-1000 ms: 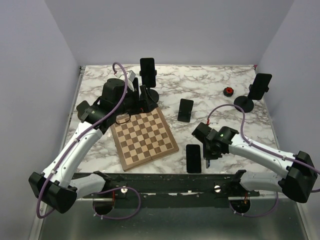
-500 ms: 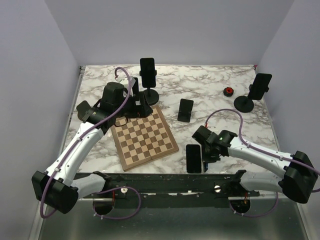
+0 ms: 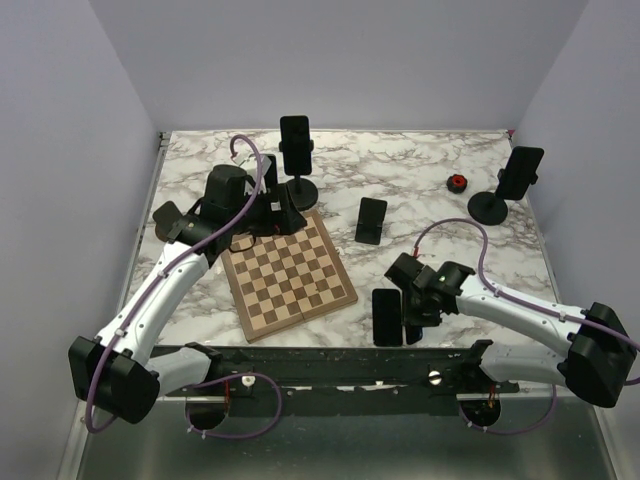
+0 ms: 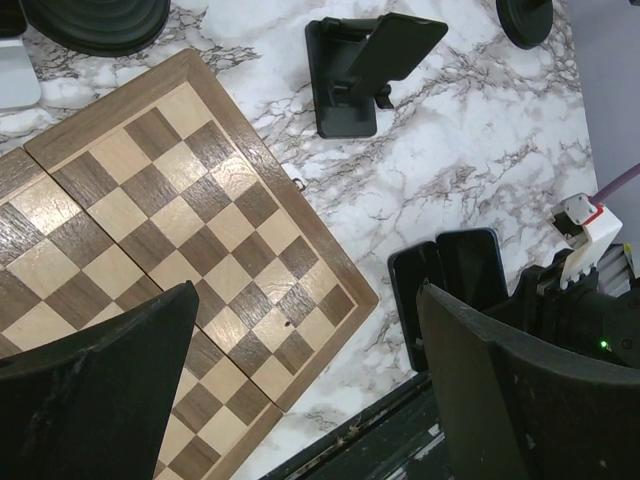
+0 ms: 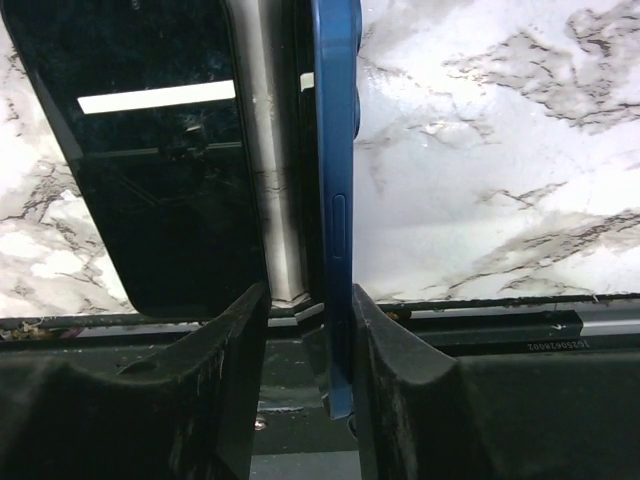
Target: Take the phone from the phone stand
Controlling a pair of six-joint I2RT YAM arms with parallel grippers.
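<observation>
My right gripper (image 3: 411,318) (image 5: 307,290) is low at the table's near edge. A blue phone (image 5: 335,150) stands on its edge between the jaws. It touches the right finger (image 5: 400,380), with a clear gap to the left finger (image 5: 220,380), so the jaws are parted. A black phone (image 3: 386,317) (image 5: 150,150) lies flat just left of it. My left gripper (image 3: 272,215) (image 4: 307,300) is open and empty over the chessboard's far corner. Two phones sit on stands: a tall stand (image 3: 295,140) at the back and one at the right (image 3: 522,170); a low stand (image 3: 371,220) (image 4: 390,45) mid-table is empty.
A wooden chessboard (image 3: 290,275) (image 4: 150,220) lies left of centre. A small red object (image 3: 457,182) sits at the back right. The tall stand's round base (image 3: 300,190) is just beyond my left gripper. The table's near edge (image 5: 480,300) is directly under the right gripper.
My right gripper has moved down and toward the near edge with the blue phone, ending beside the flat black phone. My left gripper has drawn back a little from the tall stand.
</observation>
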